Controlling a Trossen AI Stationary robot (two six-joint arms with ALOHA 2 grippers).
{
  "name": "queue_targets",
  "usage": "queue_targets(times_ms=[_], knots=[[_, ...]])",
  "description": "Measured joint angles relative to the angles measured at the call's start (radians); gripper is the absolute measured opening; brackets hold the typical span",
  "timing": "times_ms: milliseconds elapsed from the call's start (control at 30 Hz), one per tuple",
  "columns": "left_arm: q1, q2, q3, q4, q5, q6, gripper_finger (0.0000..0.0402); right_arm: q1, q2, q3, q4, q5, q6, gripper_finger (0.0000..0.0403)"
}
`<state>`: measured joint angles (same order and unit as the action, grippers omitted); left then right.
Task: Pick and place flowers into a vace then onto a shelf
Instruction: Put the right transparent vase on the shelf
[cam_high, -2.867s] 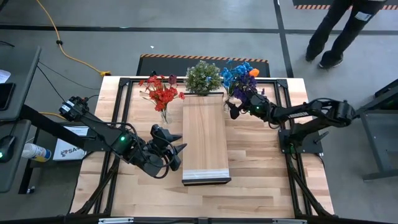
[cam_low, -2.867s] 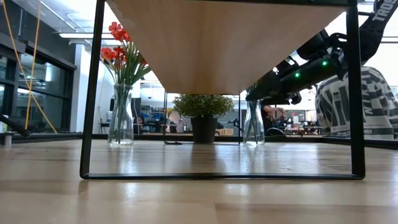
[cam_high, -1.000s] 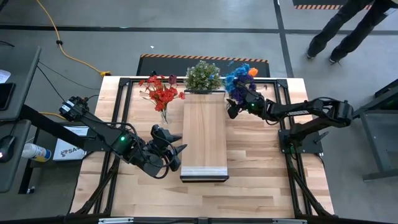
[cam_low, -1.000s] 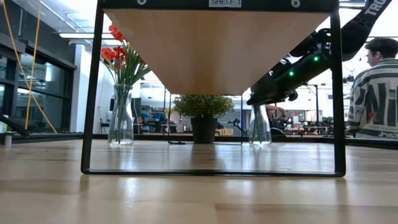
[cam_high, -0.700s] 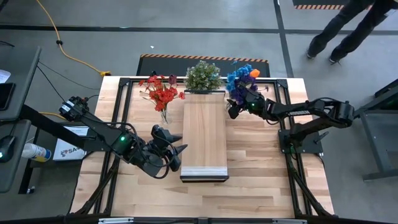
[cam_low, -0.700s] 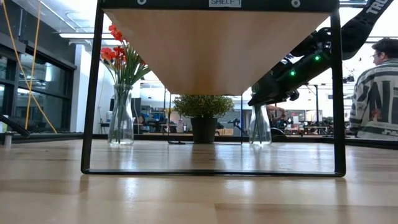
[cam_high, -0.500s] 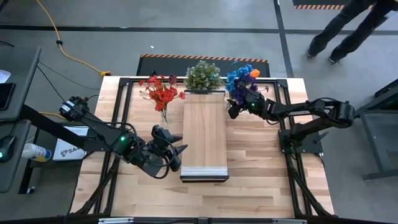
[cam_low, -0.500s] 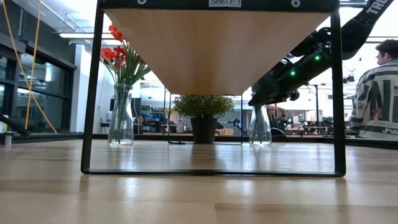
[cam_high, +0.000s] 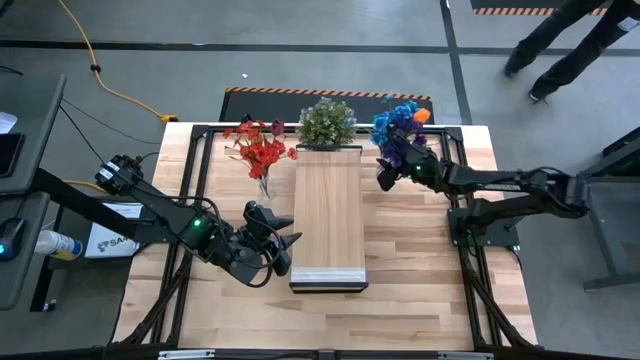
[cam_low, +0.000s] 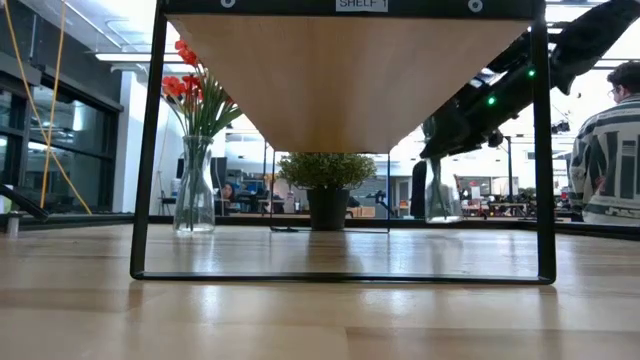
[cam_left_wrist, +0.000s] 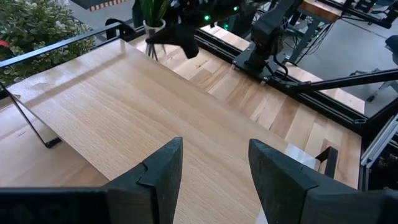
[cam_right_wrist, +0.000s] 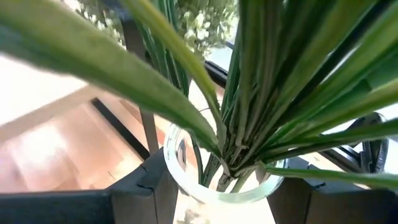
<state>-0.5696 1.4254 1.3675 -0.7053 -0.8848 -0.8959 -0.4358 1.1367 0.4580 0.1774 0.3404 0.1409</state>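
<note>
While the right gripper (cam_high: 384, 178) pinches its glass vase (cam_low: 441, 196) of flowers (cam_high: 400, 124), apparently lifted right of the shelf (cam_high: 328, 215), the left gripper (cam_high: 283, 245) waits with fingers spread.

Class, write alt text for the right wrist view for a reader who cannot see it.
The right gripper clasps the neck of a clear glass vase packed with green flower stems and long leaves. Behind it, blurred, are pale wooden boards and a bushy green plant.

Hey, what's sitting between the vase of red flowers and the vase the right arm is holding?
In the high view, the shelf's far end and the potted plant lie between the red flowers and the blue and purple flowers held by the right end effector.
</note>
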Motion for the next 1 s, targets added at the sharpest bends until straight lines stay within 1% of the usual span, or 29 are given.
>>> queue_targets(times_ms=[300, 467, 667, 833, 1000], knots=[[0.000, 0.000, 0.000, 0.009, 0.012, 0.000, 0.0215, 0.009, -0.191, 0.001, -0.095, -0.013, 0.050, 0.0178], [0.000, 0.000, 0.000, 0.009, 0.034, -0.014, 0.0215, 0.051, -0.276, 0.027, -0.208, -0.008, 0.091, 0.0178], [0.000, 0.000, 0.000, 0.020, 0.065, -0.028, 0.0215, 0.127, -0.301, 0.150, -0.378, 0.007, 0.091, 0.0178], [0.000, 0.000, 0.000, 0.034, 0.103, -0.037, 0.0215, 0.211, -0.298, 0.295, -0.545, 0.084, 0.087, 0.0178], [0.000, 0.000, 0.000, 0.033, 0.128, -0.053, 0.0215, 0.296, -0.298, 0.421, -0.679, 0.132, 0.108, 0.0178]])
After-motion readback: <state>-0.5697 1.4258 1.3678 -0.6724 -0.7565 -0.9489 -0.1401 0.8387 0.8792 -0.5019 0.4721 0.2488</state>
